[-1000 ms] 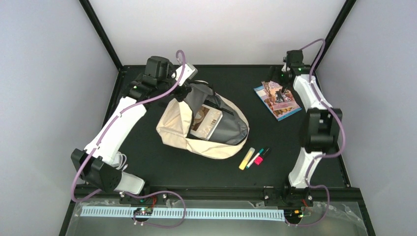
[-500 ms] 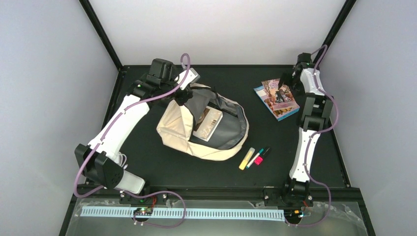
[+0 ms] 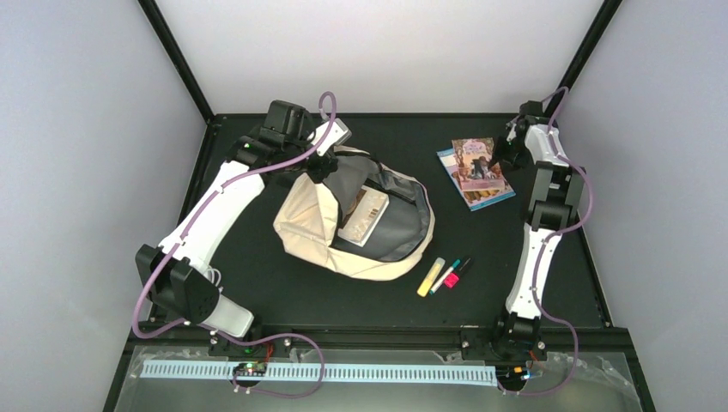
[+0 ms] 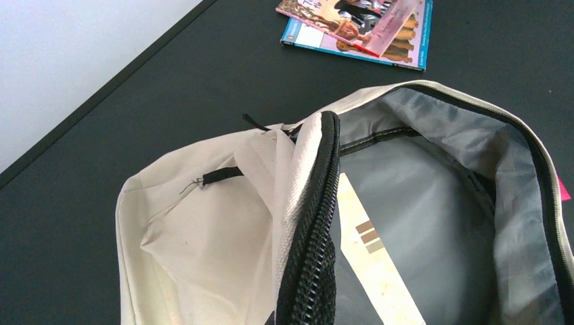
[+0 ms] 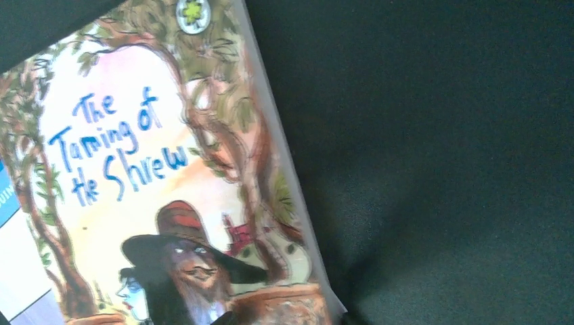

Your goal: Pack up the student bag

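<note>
The student bag [image 3: 313,225], cream with a grey lining, lies mid-table with its main compartment open. My left gripper [image 3: 319,165] is shut on its black zipper edge [image 4: 318,223] and holds the flap up; its fingers do not show in the left wrist view. Inside, a pale book [image 4: 371,261] lies on the lining. At the back right lies a small stack of books [image 3: 476,174]. My right gripper [image 3: 496,160] is at the right edge of the top book [image 5: 156,176], titled "The Taming of the Shrew". Its jaws are partly open and closing.
A yellow highlighter [image 3: 430,276], a pink marker [image 3: 446,276] and a dark pen [image 3: 460,267] lie side by side in front of the bag on the right. The black frame rail [image 3: 601,257] runs close along the right arm.
The right arm has lowered, bringing its gripper down onto the top book's right edge. The book stack has shifted left and turned slightly. The left arm still holds the flap.
</note>
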